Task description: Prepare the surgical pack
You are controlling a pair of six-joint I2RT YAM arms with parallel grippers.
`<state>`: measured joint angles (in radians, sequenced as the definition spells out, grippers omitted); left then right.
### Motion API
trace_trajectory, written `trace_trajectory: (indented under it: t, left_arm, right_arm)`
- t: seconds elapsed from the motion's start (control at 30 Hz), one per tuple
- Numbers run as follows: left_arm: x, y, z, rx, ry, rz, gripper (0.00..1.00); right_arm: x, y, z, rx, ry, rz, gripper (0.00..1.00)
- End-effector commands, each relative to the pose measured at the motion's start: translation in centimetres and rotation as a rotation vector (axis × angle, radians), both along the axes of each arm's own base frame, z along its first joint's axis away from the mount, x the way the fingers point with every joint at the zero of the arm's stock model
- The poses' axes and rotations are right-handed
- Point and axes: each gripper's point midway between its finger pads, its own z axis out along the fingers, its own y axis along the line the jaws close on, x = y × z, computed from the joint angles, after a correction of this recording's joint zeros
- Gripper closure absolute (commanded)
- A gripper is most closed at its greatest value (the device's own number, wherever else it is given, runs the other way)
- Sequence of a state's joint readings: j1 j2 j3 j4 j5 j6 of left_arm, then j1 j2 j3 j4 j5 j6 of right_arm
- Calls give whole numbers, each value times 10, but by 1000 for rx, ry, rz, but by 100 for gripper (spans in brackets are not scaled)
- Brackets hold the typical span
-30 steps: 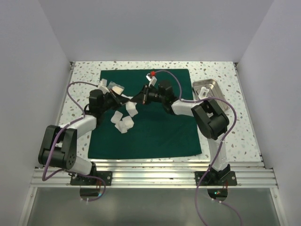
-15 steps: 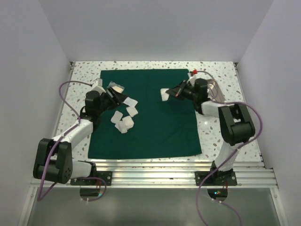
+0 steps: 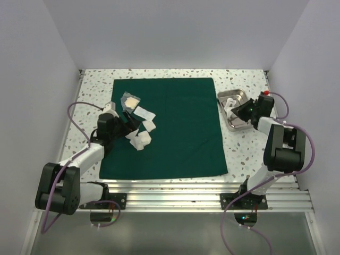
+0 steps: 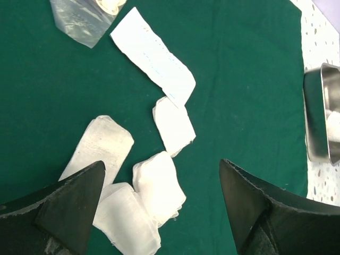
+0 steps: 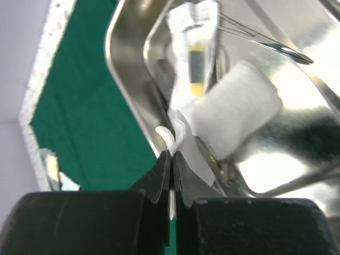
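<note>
The surgical pack is a dark green drape (image 3: pixel 180 133) spread flat on the table, also filling the left wrist view (image 4: pixel 249 79). Several white gauze pieces (image 3: pixel 141 139) and a long white packet (image 4: pixel 154 56) lie on its left part. My left gripper (image 3: pixel 129 122) hovers over them, open, with nothing between its fingers (image 4: pixel 162 212). My right gripper (image 3: pixel 243 110) is over the steel tray (image 3: pixel 239 126), shut on the edge of a white gauze piece (image 5: pixel 234 109) that hangs into the tray (image 5: pixel 127 64).
A clear plastic bag (image 3: pixel 129 100) lies at the drape's upper left. Inside the tray are a small wrapped packet (image 5: pixel 194 48) and thin metal forceps (image 5: pixel 265 40). White walls enclose the speckled table (image 3: pixel 255 154) on three sides.
My right arm swung from the drape's middle to the tray, carrying the gauze piece. My left gripper opened, let go among the gauze and drew back towards the left.
</note>
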<state>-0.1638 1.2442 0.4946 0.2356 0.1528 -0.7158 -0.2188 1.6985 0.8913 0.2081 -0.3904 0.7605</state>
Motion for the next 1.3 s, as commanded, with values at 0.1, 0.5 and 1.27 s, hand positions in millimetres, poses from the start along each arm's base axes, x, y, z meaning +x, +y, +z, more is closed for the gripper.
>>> trace_trajectory:
  t: [0.1, 0.5, 1.27]
  left_arm:
    - [-1, 18, -6, 73, -12, 57, 8]
    - [0, 37, -37, 190, 86, 110, 15]
    - [4, 21, -46, 307, 125, 94, 100]
  right_arm:
    - [-24, -38, -7, -229, 117, -128, 98]
    - [-32, -56, 14, -352, 149, -176, 33]
    - [-39, 84, 116, -352, -147, 191, 35]
